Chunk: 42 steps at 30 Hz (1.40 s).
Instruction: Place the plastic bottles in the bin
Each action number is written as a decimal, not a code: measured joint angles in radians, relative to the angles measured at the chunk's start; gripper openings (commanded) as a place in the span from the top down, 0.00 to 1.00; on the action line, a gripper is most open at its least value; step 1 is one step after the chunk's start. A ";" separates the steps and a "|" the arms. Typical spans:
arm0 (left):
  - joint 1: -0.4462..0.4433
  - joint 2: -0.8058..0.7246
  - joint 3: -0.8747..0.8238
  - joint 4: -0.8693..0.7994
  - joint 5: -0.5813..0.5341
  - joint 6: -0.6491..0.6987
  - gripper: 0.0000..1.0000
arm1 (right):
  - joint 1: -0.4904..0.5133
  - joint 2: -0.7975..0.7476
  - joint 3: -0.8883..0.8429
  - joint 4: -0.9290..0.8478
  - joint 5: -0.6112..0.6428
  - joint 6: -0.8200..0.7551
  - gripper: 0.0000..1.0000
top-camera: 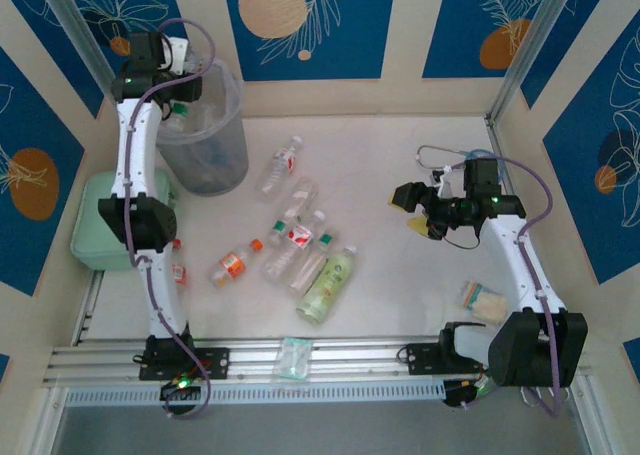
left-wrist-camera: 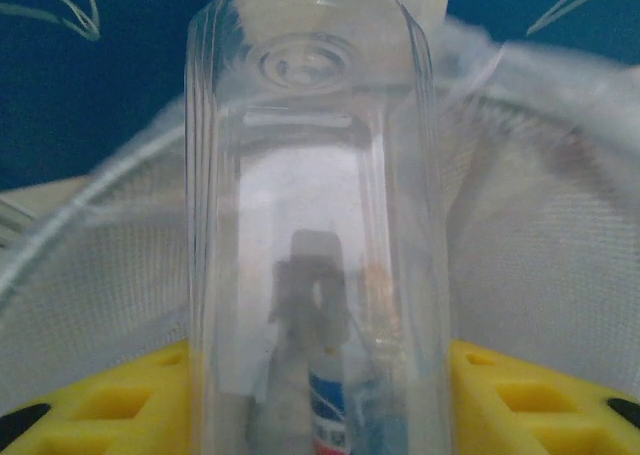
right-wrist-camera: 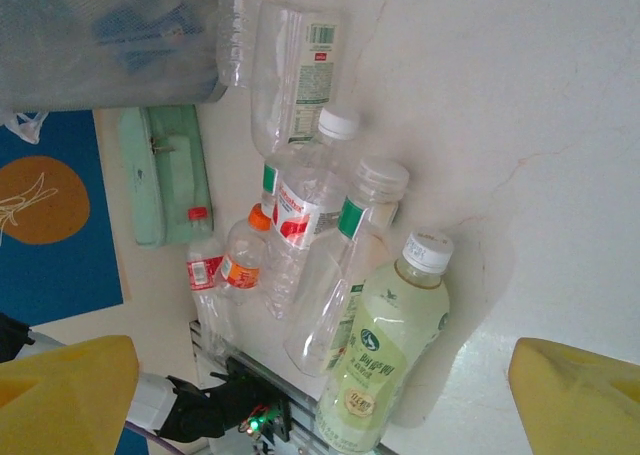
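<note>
My left gripper [top-camera: 178,107] [left-wrist-camera: 318,395] is shut on a clear plastic bottle [left-wrist-camera: 315,225] and holds it over the round grey bin [top-camera: 205,125] at the back left. Its yellow fingers [left-wrist-camera: 100,405] press on both sides of the bottle, whose base points away. Below it the bin's bag lining [left-wrist-camera: 540,255] shows, and a blue-labelled bottle [left-wrist-camera: 330,405] lies inside. Several bottles lie mid-table, among them a pale green one [top-camera: 328,280] [right-wrist-camera: 395,345], an orange-capped one [top-camera: 233,264] [right-wrist-camera: 240,260] and a red-labelled one [top-camera: 298,245] [right-wrist-camera: 300,205]. My right gripper [top-camera: 415,210] [right-wrist-camera: 322,355] hangs open above the table, right of them.
A mint-green lidded box [top-camera: 105,220] [right-wrist-camera: 165,175] sits left of the left arm, with a red-labelled bottle [top-camera: 178,265] beside it. Flat wrapped packets lie near the front rail [top-camera: 296,357] and by the right arm [top-camera: 483,300]. Walls close in the table's back and sides.
</note>
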 measured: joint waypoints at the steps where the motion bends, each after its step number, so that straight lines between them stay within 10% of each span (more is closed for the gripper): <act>1: 0.001 0.009 0.000 -0.010 0.007 0.001 0.58 | 0.000 0.000 0.000 0.000 0.004 0.000 0.05; 18: 0.000 0.024 -0.153 -0.098 0.119 0.042 0.01 | 0.033 0.028 0.000 0.000 0.065 0.000 0.05; 42: -0.016 -0.218 -0.166 -0.108 0.047 0.040 0.00 | 0.200 0.080 0.000 -0.006 0.138 0.085 0.06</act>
